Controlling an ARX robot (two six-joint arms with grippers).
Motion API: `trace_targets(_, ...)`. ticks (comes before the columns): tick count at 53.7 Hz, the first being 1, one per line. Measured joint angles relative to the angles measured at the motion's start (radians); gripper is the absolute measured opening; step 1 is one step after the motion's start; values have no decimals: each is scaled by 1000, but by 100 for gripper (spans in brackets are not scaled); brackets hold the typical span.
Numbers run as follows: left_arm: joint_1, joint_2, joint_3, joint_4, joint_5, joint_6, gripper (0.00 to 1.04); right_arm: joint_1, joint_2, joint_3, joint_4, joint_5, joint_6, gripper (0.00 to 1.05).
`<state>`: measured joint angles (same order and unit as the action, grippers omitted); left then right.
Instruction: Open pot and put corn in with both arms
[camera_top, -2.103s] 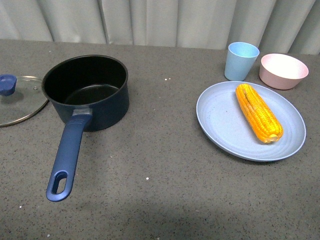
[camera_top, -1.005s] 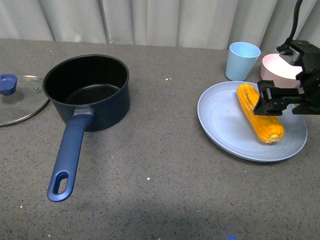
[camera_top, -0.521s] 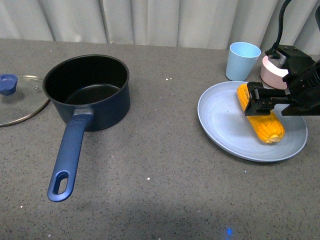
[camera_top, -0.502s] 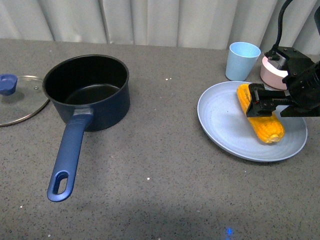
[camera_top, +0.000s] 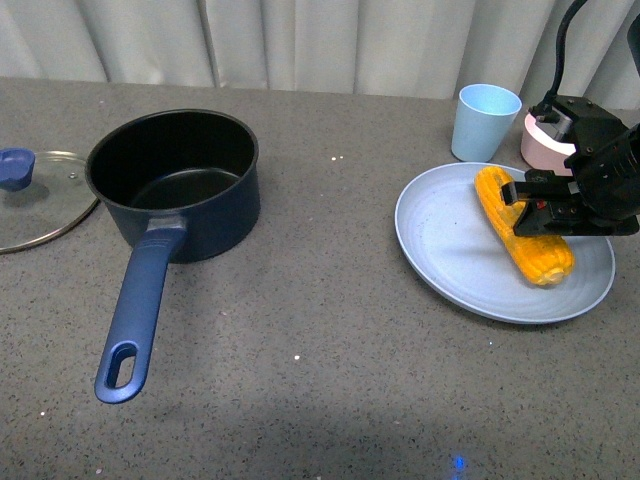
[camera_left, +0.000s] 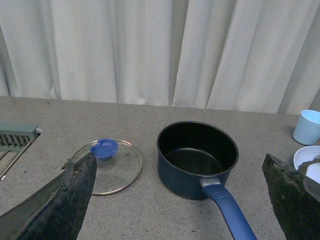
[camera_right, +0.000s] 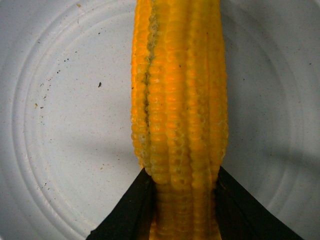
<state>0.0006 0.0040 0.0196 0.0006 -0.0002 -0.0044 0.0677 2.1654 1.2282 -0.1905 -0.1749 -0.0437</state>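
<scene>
The dark navy pot stands open at the left, its long blue handle pointing toward me; it also shows in the left wrist view. The yellow-orange corn lies on a light blue plate at the right. My right gripper is closing on the corn toward its far end, and the right wrist view shows both fingers pressed against the cob. My left gripper is open, out of the front view, held well back from the pot.
The glass lid with a blue knob lies flat left of the pot, also in the left wrist view. A light blue cup and a pink bowl stand behind the plate. Curtains hang at the table's far edge.
My right arm came in from the right, lowered over the plate and is closing on the corn. The corn has shifted slightly on the plate. The pot and lid have not moved.
</scene>
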Motion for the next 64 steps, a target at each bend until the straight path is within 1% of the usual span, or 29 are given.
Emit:
trace_targets(5,0,0,0,0,0,0,98,-3,-15,-4,0,-14,1,21)
trace_targets(11,0,0,0,0,0,0,98,-6,-57,-21,5,-53,8,16)
trace_targets(14,0,0,0,0,0,0,98,-6,-100,-35,13,-90,11,14)
trace_targets(20,0,0,0,0,0,0,98,6,-177,-40,20,-217,36,11)
trace_targets(23,0,0,0,0,0,0,98,32,-204,-29,35,-313,84,11)
trace_targets(26,0,0,0,0,0,0,98,83,-205,-2,69,-419,168,11)
trace_targets(29,0,0,0,0,0,0,98,137,-191,31,113,-492,250,11)
trace_targets(34,0,0,0,0,0,0,98,205,-160,85,174,-554,375,11)
trace_targets(40,0,0,0,0,0,0,98,290,-100,178,210,-618,506,10)
trace_targets(44,0,0,0,0,0,0,98,332,-32,259,217,-638,583,10)
trace_targets(48,0,0,0,0,0,0,98,356,32,328,212,-643,634,10)
trace_targets(56,0,0,0,0,0,0,98,384,127,441,179,-647,687,10)
trace_targets(64,0,0,0,0,0,0,98,404,180,502,132,-647,696,9)
